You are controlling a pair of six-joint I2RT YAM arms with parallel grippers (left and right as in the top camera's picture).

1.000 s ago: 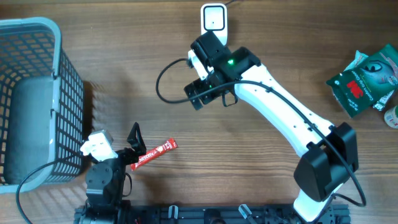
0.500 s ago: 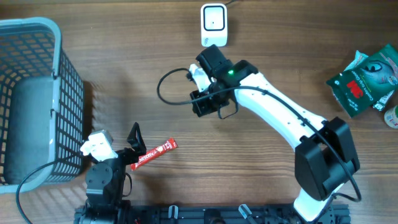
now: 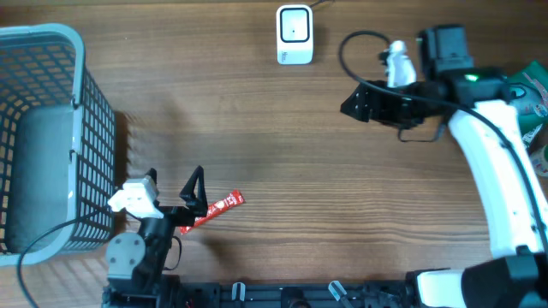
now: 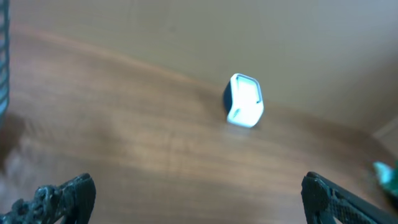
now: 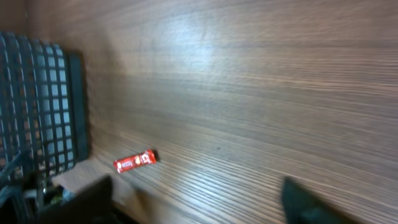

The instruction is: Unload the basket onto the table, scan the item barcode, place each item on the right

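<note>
The left tool [image 3: 175,190] stands released, its two fingers [image 4: 65,194] spread wide at the lower corners of the left wrist view with nothing between them. It is raised over the near left part of the wooden tabletop [image 3: 257,145]. The red candy bar [image 3: 218,206] lies flat on the tabletop below this tool, at a slant, with its near end running under the tool's body in the overhead view; the two are not in contact. A grey mesh basket [image 3: 81,60] stands to the left of the tool, at the left edge of the tabletop. The right tool [image 3: 360,103] is also released: its fingers [image 5: 84,200] appear as blurred dark shapes set far apart in the right wrist view, and it holds nothing. It hangs above the far right part of the tabletop, pointing left, well apart from the candy bar. The white barcode scanner [image 3: 294,34] stands at the far edge, near the middle. A green packet [image 3: 533,88] lies at the right edge, partly hidden by the right arm.
</note>
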